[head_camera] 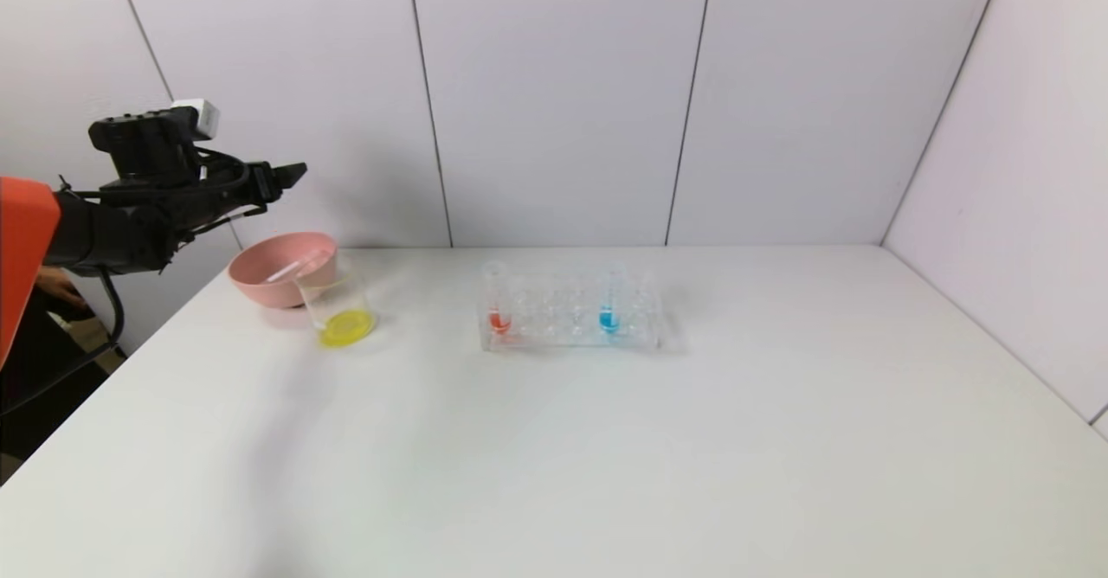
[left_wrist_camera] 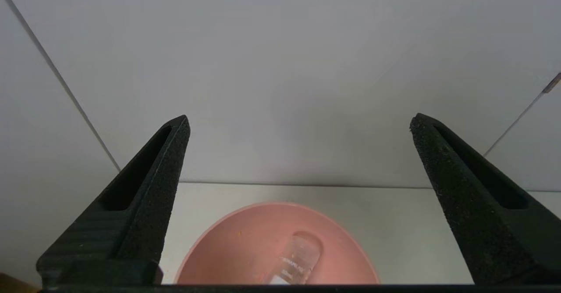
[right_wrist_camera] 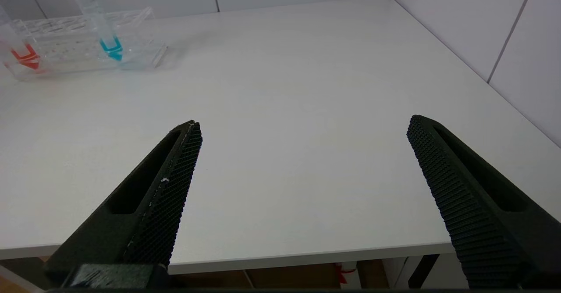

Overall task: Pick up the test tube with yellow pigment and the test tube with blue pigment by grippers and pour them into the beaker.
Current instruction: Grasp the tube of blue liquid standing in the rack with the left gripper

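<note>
I count one beaker holding yellow liquid, one pink bowl with one emptied tube lying in it, and one clear rack holding two tubes, one red-tipped and one blue-tipped.

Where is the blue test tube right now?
The test tube with blue pigment stands upright in the clear rack, mid-table in the head view, to the red-tipped tube's right.

White worktop carries pink bowl at far left, beaker with yellow liquid touching bowl's front. Clear tube rack stands near middle, well apart from beaker, holding red-tipped tube and test tube with blue pigment.
</note>
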